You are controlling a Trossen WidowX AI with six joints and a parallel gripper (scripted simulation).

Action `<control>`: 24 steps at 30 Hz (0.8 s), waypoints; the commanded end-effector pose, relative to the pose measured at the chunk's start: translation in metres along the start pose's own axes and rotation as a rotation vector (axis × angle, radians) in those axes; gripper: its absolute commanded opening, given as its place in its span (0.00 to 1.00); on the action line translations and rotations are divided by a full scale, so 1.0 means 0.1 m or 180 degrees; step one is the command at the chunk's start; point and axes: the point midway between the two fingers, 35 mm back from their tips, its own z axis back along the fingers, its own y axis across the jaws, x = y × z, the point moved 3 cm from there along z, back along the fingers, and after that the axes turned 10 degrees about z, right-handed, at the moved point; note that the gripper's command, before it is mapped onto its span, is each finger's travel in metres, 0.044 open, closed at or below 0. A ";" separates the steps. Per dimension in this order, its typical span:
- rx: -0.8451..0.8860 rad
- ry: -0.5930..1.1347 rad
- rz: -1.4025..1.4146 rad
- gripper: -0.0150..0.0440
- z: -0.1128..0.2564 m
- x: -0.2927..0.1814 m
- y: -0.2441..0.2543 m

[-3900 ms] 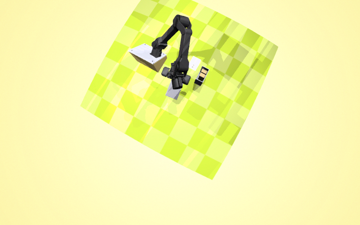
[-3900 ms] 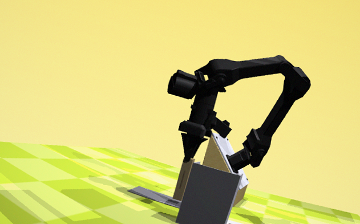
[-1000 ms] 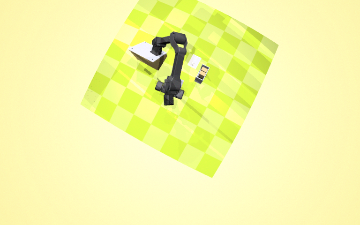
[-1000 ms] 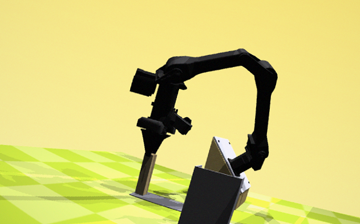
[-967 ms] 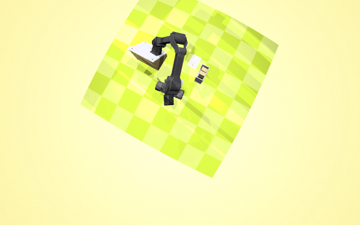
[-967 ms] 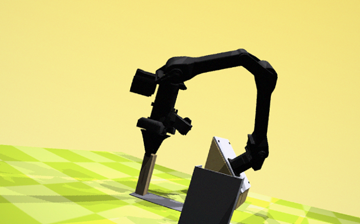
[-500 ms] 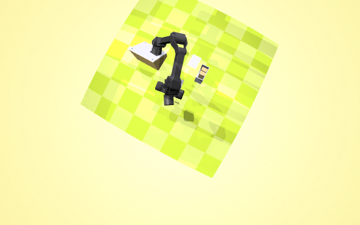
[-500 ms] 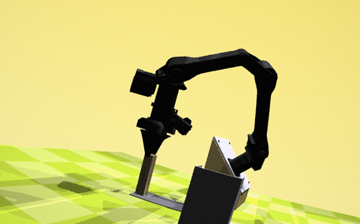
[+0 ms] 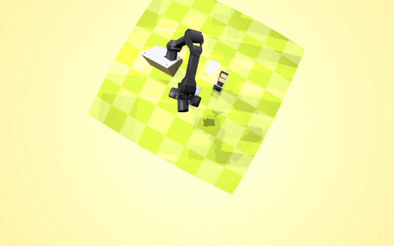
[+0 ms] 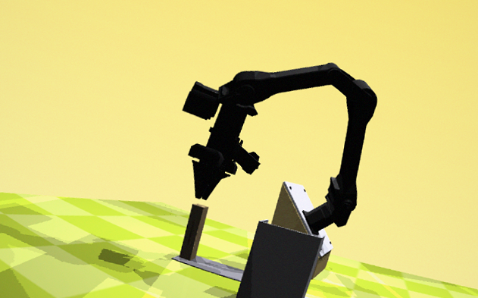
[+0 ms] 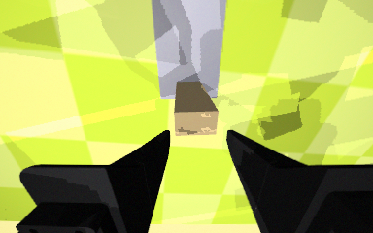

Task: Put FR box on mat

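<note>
While the bin point(image 9: 215, 85) point(image 10: 276, 269) holds two boxes point(image 9: 222, 78), the hand point(image 10: 201, 198) point(image 11: 198, 135) hangs half-open, empty.

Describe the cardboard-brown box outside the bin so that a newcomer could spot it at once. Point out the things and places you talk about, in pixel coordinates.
Find the black arm, then follow it down to its open gripper point(image 10: 200, 199) point(image 11: 198, 133). Just below the fingertips, a tall brown box point(image 10: 193, 232) point(image 11: 195, 122) stands on end at one end of the grey mat point(image 10: 218, 268) point(image 11: 210, 29). The other two boxes point(image 9: 222, 78) stand together inside the bin point(image 9: 215, 86) point(image 10: 276, 269); this one stands alone.
</note>
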 end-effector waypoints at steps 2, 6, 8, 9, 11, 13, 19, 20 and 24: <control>-0.0276 0.0412 0.0007 0.65 0.20 0.08 0.05; -0.0183 0.0285 0.0005 0.65 0.15 0.05 0.04; -0.0183 0.0285 0.0005 0.65 0.15 0.05 0.04; -0.0183 0.0285 0.0005 0.65 0.15 0.05 0.04; -0.0183 0.0285 0.0005 0.65 0.15 0.05 0.04; -0.0183 0.0285 0.0005 0.65 0.15 0.05 0.04; -0.0185 0.0257 -0.0340 0.43 0.15 0.04 0.04; -0.0185 0.0249 -0.0439 0.39 0.15 0.03 0.04; -0.0183 0.0218 -0.0833 0.25 0.15 0.02 0.03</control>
